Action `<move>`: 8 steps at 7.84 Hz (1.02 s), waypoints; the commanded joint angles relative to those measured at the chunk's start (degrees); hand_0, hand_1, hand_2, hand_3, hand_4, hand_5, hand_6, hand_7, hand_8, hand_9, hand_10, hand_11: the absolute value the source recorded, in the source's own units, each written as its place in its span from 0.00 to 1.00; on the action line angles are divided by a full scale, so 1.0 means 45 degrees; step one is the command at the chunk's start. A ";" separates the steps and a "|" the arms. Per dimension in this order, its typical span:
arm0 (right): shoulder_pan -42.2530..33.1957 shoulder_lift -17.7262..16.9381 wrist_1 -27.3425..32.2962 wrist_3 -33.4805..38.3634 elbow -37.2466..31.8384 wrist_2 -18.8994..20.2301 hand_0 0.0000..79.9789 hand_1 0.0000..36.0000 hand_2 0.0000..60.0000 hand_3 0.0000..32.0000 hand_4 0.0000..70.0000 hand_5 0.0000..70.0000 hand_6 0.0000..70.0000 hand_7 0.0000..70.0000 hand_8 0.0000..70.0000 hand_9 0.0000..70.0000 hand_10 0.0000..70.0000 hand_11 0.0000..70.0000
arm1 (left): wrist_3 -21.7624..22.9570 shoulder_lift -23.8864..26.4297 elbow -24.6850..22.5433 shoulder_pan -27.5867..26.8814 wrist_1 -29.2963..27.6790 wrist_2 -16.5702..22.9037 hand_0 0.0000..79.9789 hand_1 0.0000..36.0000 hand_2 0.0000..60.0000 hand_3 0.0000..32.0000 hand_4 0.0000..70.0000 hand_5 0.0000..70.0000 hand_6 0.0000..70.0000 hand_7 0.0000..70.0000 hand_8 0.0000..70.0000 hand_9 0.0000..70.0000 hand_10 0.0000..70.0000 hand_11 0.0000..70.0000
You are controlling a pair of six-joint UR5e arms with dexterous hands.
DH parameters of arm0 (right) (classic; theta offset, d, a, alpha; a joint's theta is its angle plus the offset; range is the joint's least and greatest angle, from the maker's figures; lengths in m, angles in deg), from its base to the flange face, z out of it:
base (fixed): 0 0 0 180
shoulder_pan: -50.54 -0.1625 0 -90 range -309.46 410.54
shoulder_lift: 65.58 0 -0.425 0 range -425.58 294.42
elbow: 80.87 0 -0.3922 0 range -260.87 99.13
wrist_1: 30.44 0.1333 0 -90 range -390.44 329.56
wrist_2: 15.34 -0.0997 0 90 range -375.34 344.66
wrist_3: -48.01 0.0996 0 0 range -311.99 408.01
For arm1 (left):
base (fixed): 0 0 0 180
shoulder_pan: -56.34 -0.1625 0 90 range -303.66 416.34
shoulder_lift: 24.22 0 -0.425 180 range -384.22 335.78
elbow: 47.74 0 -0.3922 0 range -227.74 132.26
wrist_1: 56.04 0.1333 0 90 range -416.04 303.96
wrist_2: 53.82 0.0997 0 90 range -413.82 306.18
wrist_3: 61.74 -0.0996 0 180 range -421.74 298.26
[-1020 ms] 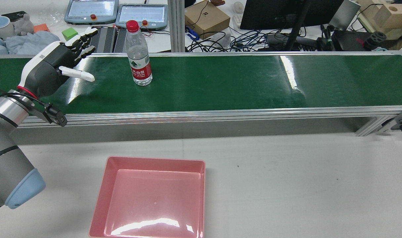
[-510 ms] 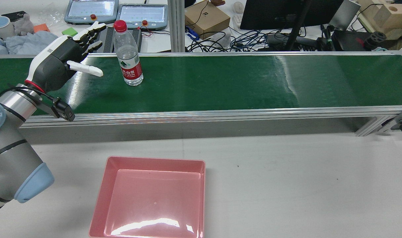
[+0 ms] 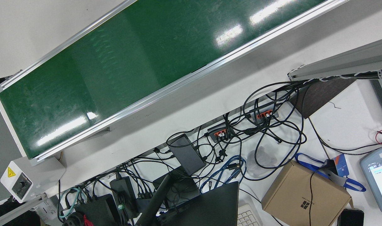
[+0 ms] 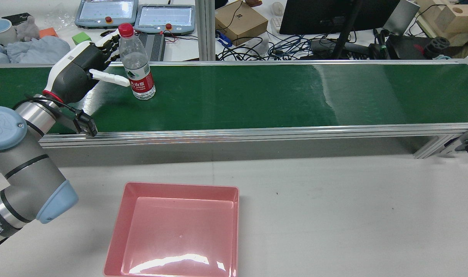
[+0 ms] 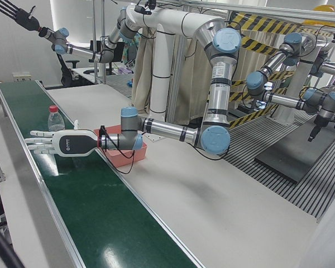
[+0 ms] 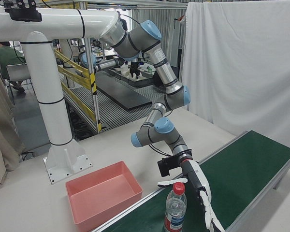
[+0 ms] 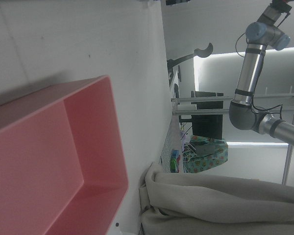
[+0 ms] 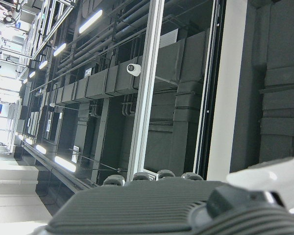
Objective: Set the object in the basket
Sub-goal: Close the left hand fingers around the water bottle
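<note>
A clear water bottle [image 4: 137, 65] with a red cap and red label stands upright on the green conveyor belt [image 4: 257, 92] near its left end. It also shows in the left-front view [image 5: 56, 120] and the right-front view [image 6: 175, 208]. My left hand [image 4: 80, 71] is open right beside the bottle, with its thumb in front of the label and its fingers behind; it holds nothing. The pink basket [image 4: 180, 186] lies empty on the white table below the belt. My right hand [image 5: 14, 14] is raised high, fingers spread, far from the belt.
Behind the belt's aluminium rail [image 4: 257, 61] stand teach pendants [image 4: 164, 17], a cardboard box [image 4: 239, 21], cables and a monitor. The front view shows only the belt [image 3: 115, 62] and desk clutter. White table [image 4: 334, 211] lies to the right of the basket.
The bottle has travelled left along the belt. My left hand has moved right and forward to meet it, and its fingers and thumb now flank the bottle.
</note>
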State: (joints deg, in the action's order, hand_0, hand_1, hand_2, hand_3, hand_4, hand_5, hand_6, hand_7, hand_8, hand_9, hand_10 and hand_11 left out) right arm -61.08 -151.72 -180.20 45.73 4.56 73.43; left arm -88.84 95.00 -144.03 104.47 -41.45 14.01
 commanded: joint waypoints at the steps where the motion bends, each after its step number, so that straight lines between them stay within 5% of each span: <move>1: 0.0000 0.0000 0.0000 0.0000 0.0000 0.0000 0.00 0.00 0.00 0.00 0.00 0.00 0.00 0.00 0.00 0.00 0.00 0.00 | 0.0006 0.0166 0.0129 -0.0012 0.0001 0.0006 0.66 0.28 0.00 0.00 0.14 0.18 0.03 0.00 0.02 0.00 0.07 0.13; 4: 0.0000 0.0000 0.0000 0.0000 0.0000 0.0000 0.00 0.00 0.00 0.00 0.00 0.00 0.00 0.00 0.00 0.00 0.00 0.00 | 0.0044 0.0418 0.0129 0.0007 0.0136 0.0083 0.66 0.31 0.00 0.00 0.14 0.24 0.04 0.01 0.05 0.04 0.09 0.16; 5: 0.0000 0.0000 0.0000 0.0000 0.0000 0.0000 0.00 0.00 0.00 0.00 0.00 0.00 0.00 0.00 0.00 0.00 0.00 0.00 | 0.0006 0.0651 0.0167 -0.0012 0.0641 0.0006 0.69 0.45 0.05 0.00 0.36 0.58 0.17 0.22 0.20 0.28 0.32 0.49; 6: 0.0000 0.0000 0.0000 0.0000 0.0000 0.0000 0.00 0.00 0.00 0.00 0.00 0.00 0.00 0.00 0.00 0.00 0.00 0.00 | 0.0006 0.0692 0.0187 0.0065 0.1052 -0.0052 0.69 0.39 0.28 0.00 0.75 1.00 0.62 0.63 0.56 0.68 0.57 0.81; 7: 0.0000 0.0000 0.0000 0.0000 0.0000 0.0000 0.00 0.00 0.00 0.00 0.00 0.00 0.00 0.00 0.00 0.00 0.00 0.00 | 0.0006 0.0693 0.0187 0.0104 0.1423 -0.0150 0.68 0.46 0.71 0.00 0.90 1.00 0.97 0.86 0.76 0.90 0.67 0.95; 8: 0.0000 0.0000 0.0000 0.0000 0.0000 0.0000 0.00 0.00 0.00 0.00 0.00 0.00 0.00 0.00 0.00 0.00 0.00 0.00 | 0.0006 0.0693 0.0187 0.0105 0.1524 -0.0170 0.68 0.55 0.99 0.00 0.94 1.00 1.00 0.87 0.80 0.94 0.71 1.00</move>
State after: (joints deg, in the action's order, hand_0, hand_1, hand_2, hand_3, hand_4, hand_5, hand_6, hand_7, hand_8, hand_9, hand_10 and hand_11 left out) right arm -61.08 -151.72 -180.20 45.73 4.56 73.43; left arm -88.80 97.95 -143.24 104.75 -36.78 13.68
